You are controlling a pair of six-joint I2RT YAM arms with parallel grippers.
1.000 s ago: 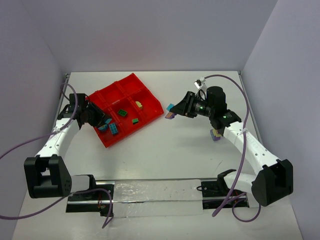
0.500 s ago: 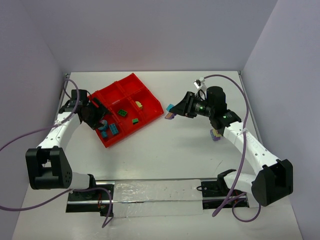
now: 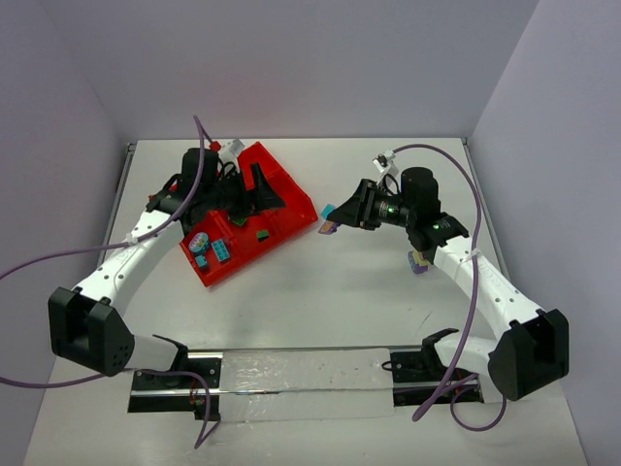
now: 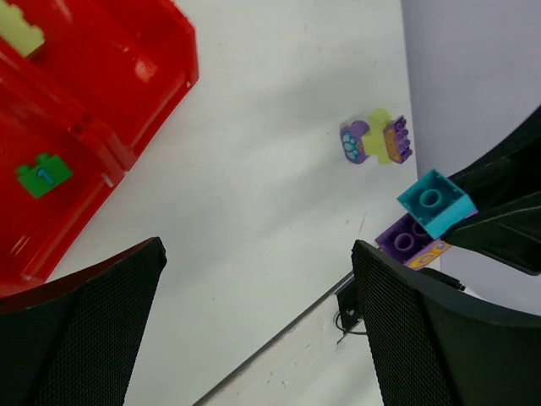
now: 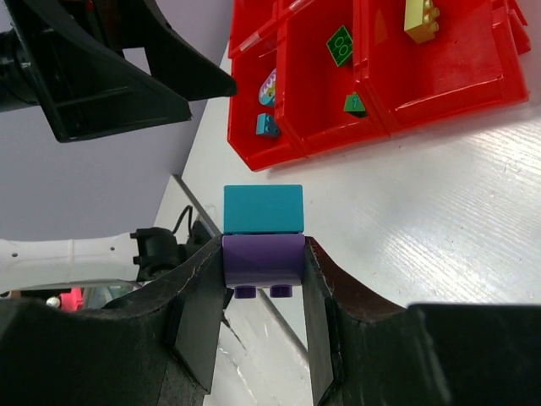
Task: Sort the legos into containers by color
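My right gripper (image 5: pixel 263 275) is shut on a clump of legos: a purple brick (image 5: pixel 263 258) between the fingers with a teal brick (image 5: pixel 263 209) stuck on top. It hangs above the table just right of the red tray (image 3: pixel 294 216), seen from above as the clump (image 3: pixel 330 216). My left gripper (image 3: pixel 268 194) reaches over the tray, open and empty, its fingers (image 4: pixel 84 330) spread wide. The containers hold green bricks (image 5: pixel 340 44), a yellow-green brick (image 5: pixel 420 17) and teal bricks (image 3: pixel 221 249). Another purple and yellow-green clump (image 4: pixel 376 139) lies on the table.
That loose clump (image 3: pixel 419 260) lies beside the right forearm. The tray (image 4: pixel 127 76) sits at an angle left of centre. Grey walls close in the table at the back and both sides. A metal rail (image 3: pixel 291 374) runs along the near edge.
My left gripper has opened and its arm has swung from the tray's left side up and across over the tray. The right arm has held still with its clump.
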